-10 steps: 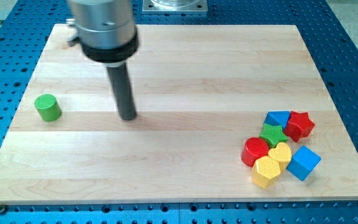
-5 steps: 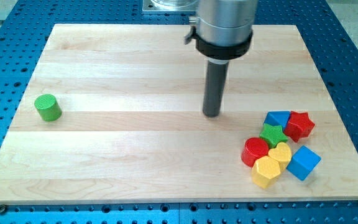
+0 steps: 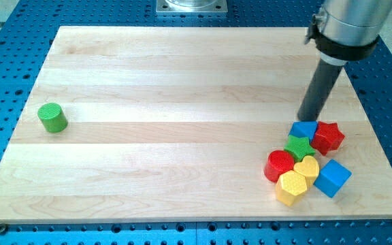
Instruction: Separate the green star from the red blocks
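End effector tip point(image 3: 308, 118) just behind blue block point(image 3: 304, 129); green star point(image 3: 297, 146) below.

On the surface point(image 3: 182, 75), the green cylinder point(image 3: 52, 117) is sitting alone far off at the left. A cluster is lying at the near right. In it the green star point(image 3: 298, 146) is touching the blue block point(image 3: 304, 129) behind it, with the red star point(image 3: 328, 137) to its right. The red cylinder point(image 3: 279, 165), yellow heart point(image 3: 307, 167), yellow hexagon point(image 3: 291, 187) and blue cube point(image 3: 332, 177) are crowding in front. My tip point(image 3: 308, 119) is standing just behind the blue block.
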Controlling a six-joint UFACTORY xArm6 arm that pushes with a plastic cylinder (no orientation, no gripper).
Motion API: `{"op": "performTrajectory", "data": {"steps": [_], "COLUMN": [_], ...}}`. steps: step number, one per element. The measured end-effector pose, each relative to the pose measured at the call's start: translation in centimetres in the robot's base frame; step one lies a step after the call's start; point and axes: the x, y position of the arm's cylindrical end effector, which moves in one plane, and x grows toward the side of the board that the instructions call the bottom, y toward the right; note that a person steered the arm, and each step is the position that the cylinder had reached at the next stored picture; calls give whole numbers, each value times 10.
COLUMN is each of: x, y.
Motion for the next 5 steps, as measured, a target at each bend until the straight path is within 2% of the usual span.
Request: {"op": "performTrajectory", "data": {"steps": [5], "x": [-9], "y": [120]}}
